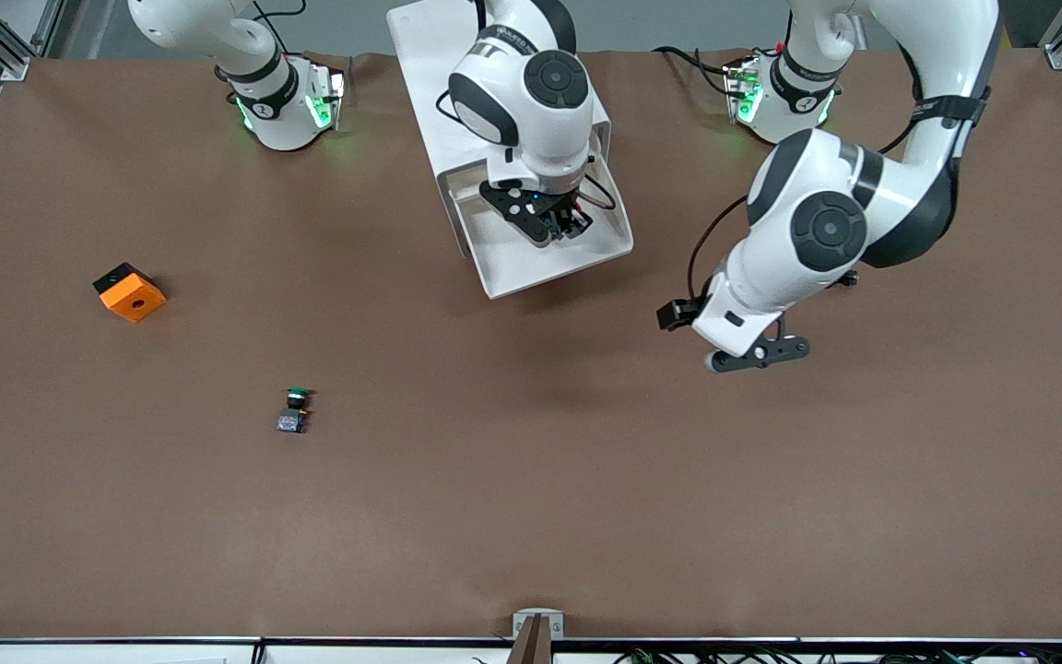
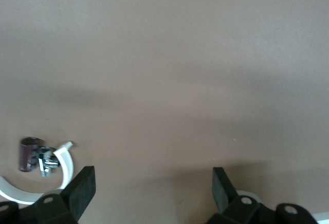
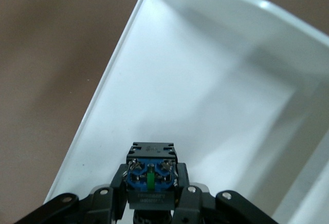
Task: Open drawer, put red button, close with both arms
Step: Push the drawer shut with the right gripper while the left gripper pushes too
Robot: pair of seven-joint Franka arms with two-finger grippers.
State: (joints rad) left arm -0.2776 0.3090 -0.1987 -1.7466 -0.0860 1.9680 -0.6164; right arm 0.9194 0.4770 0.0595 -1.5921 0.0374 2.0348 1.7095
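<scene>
The drawer (image 1: 517, 269) stands pulled out of the white cabinet (image 1: 430, 65), between the two arm bases. My right gripper (image 1: 564, 221) hangs over the open drawer, shut on a small push-button switch. In the right wrist view the switch's black and blue body (image 3: 151, 175) sits between my right gripper's (image 3: 151, 185) fingers above the drawer's white floor (image 3: 205, 106). Its cap is hidden there; I take it for the red button. My left gripper (image 1: 758, 354) hovers open and empty over bare table toward the left arm's end, its fingers (image 2: 82, 188) spread wide in the left wrist view.
A same-shaped switch with a green cap (image 1: 295, 410) lies on the brown table nearer the front camera, toward the right arm's end. An orange and black block (image 1: 130, 292) lies farther toward that end.
</scene>
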